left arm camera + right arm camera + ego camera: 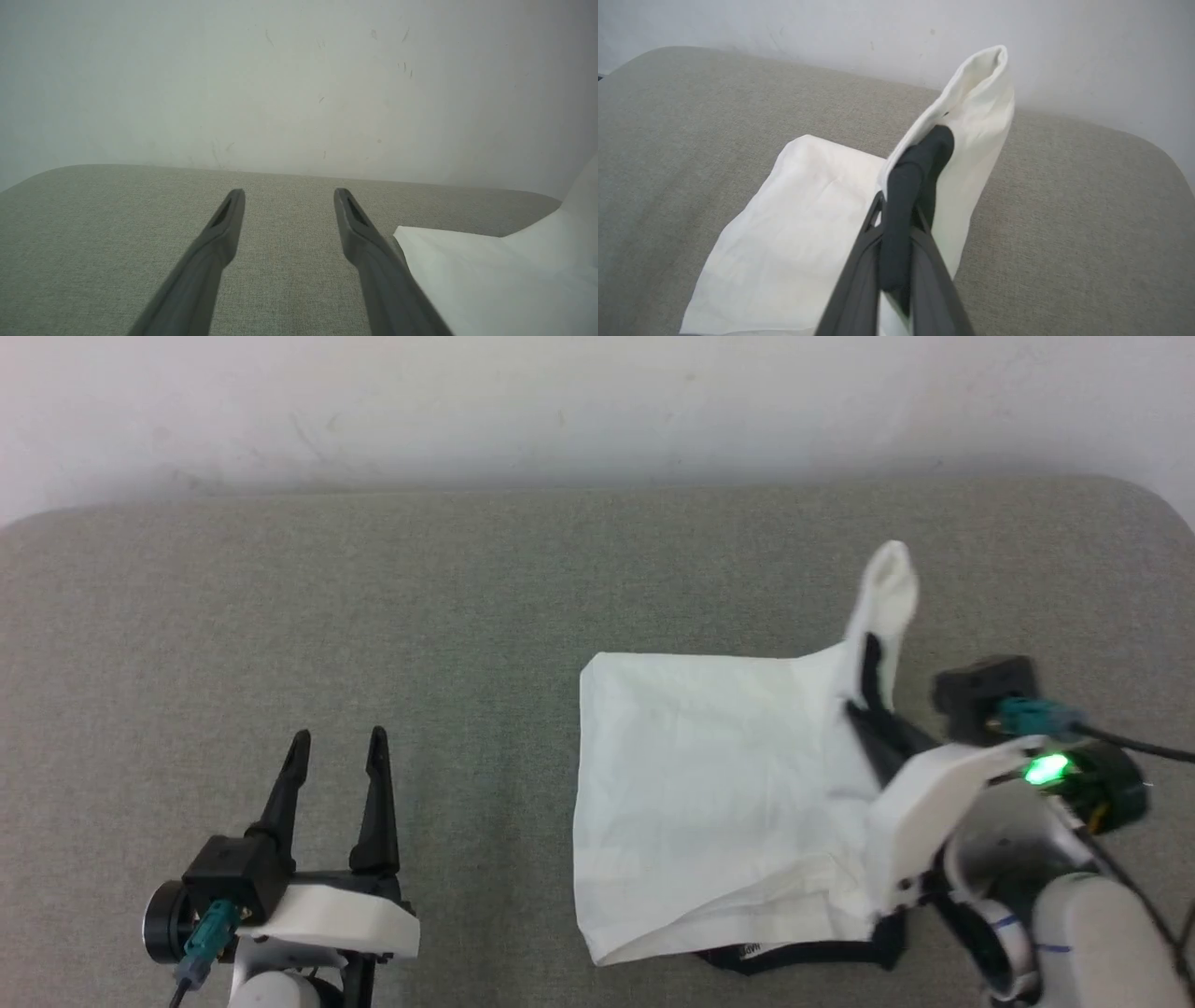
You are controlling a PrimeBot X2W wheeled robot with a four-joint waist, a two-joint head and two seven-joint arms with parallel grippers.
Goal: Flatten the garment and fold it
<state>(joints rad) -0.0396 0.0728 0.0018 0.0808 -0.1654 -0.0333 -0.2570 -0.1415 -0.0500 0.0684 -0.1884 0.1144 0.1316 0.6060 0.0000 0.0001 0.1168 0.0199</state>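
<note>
White garment [709,775], a roughly square panel, lies on the right half of a grey-green padded surface [420,616], with its black collar [794,959] showing at the near edge. Along the panel's right edge the cloth is drawn up off the surface into a standing peak [889,581]. Right gripper [873,658] is pressed together on this edge, pinching a strip of black sleeve cloth [920,158] with the white layer beside it. In the right wrist view the dark strip runs up between the two fingers and the white peak rises beyond them. From that gripper the panel extends toward the robot's left, lying on the surface. Left gripper [339,737] sits apart on the left, fingers spread wide, holding nothing and pointing away from the robot. In the left wrist view the garment's free left corner [406,233] appears to the right of its fingers. Between that gripper and the garment is open padding, so a sweep of the held edge across the panel looks unobstructed. Pale wall [560,401] backs the far edge. The right arm is judged the nearer, working arm.
</note>
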